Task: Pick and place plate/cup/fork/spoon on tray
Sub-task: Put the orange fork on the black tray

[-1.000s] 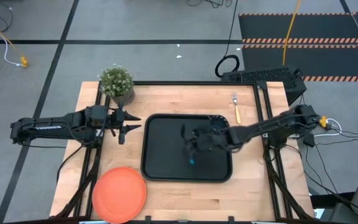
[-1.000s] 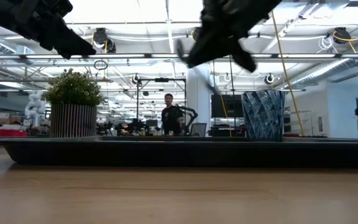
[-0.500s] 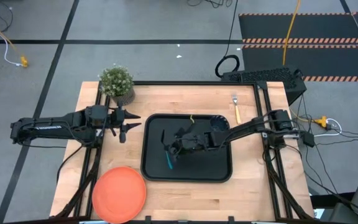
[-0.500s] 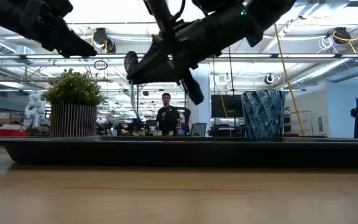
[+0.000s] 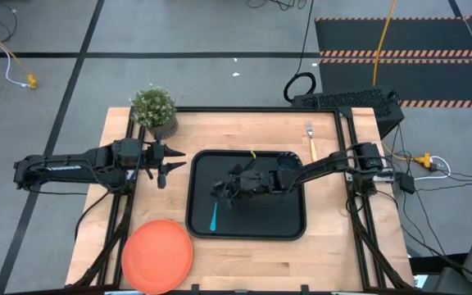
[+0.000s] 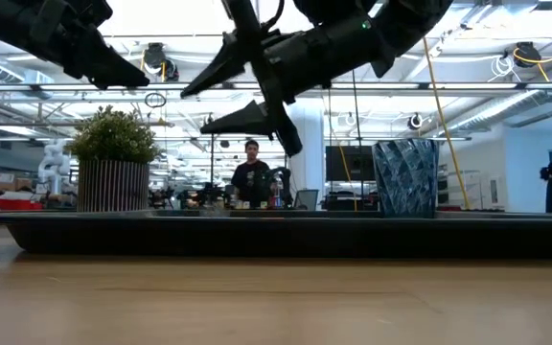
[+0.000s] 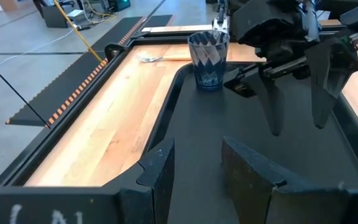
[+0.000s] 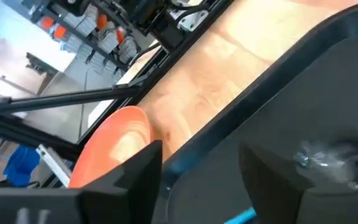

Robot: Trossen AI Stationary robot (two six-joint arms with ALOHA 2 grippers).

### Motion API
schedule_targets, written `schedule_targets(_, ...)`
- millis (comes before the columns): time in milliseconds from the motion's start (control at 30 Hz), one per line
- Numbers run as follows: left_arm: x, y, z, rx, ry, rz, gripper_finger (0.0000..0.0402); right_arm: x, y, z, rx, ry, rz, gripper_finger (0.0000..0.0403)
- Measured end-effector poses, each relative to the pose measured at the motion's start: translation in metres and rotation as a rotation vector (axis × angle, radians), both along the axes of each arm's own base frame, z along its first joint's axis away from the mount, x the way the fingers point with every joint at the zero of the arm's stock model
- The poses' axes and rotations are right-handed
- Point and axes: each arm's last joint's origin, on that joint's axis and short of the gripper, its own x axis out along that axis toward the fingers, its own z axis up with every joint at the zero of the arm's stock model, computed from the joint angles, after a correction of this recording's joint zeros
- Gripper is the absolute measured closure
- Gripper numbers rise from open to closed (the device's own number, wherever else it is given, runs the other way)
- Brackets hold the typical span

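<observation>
- Grey floor with black tape lines surrounds the wooden table (image 5: 252, 135) in the high view. The tray (image 5: 285, 225) lies at the table's middle, and the spoon (image 5: 214, 218) lies on it near its left front part, blue handle showing, free of any grip. The cup (image 5: 286, 161) stands in the tray's far right corner. The fork (image 5: 311, 142) lies on bare wood beyond the tray's right far corner. The plate (image 5: 156, 255) rests on the table at the front left, apart from the tray. A potted plant (image 5: 154, 108) stands at the far left corner.
- From above, the right gripper (image 5: 222, 191) reaches over the tray's left half, near the spoon; the left gripper (image 5: 173, 165) waits just left of the tray.
- Low view: a bright workshop with a person (image 6: 252, 176) standing far behind. The right gripper (image 6: 220, 94) hangs above the tray (image 6: 286, 235) with fingers spread and nothing between them; the cup (image 6: 405, 178) stands to its right.
- Left wrist view: its own fingers (image 7: 156, 171) stand parted and empty over the tray; the cup (image 7: 208, 61) and the other arm's spread gripper (image 7: 300, 118) lie ahead.
- Right wrist view: the plate (image 8: 114, 144) shows beyond the tray's rim (image 8: 241, 121); the spoon's blue handle (image 8: 240, 217) and bowl show below.
</observation>
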Motion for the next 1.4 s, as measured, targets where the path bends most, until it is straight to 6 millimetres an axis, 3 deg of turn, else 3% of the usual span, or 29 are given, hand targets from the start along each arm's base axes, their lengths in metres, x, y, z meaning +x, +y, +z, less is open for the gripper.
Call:
schedule_targets(233,0.0,0.0,0.0,0.0,0.005,0.0,0.0266,-0.013,-0.001,0.051,-0.079,-0.147,0.038,0.0182)
schedule_targets(367,0.0,0.0,0.0,0.0,0.005,0.0,0.0266,-0.033,0.001,0.09,-0.154,-0.212,0.032,0.0192)
schedule_targets(500,0.0,0.0,-0.001,-0.001,0.006,0.0,0.0266,-0.073,-0.002,0.127,-0.239,-0.133,-0.078,0.02)
schedule_targets(667,0.0,0.0,0.0,-0.001,-0.001,0.001,0.0266,-0.13,-0.02,0.169,-0.387,-0.078,-0.297,0.0202)
schedule_targets(767,0.0,0.0,0.001,-0.011,-0.016,0.004,0.0266,-0.162,-0.034,0.182,-0.508,0.002,-0.487,0.0202)
schedule_targets(900,0.001,0.0,0.002,-0.014,-0.026,0.006,0.0266,-0.199,-0.057,0.171,-0.557,0.255,-0.697,0.0202)
schedule_targets(1033,0.001,0.0,0.002,-0.019,-0.023,0.007,0.0266,-0.223,-0.08,0.149,-0.416,0.504,-0.778,0.0202)
schedule_targets(1200,0.001,0.0,0.005,-0.013,-0.053,0.007,0.0266,-0.23,-0.108,0.118,-0.249,0.696,-0.76,0.0202)
schedule_targets(1400,0.004,0.001,0.014,0.039,-0.152,-0.003,0.0266,-0.228,-0.141,0.084,-0.254,0.665,-0.738,0.0202)
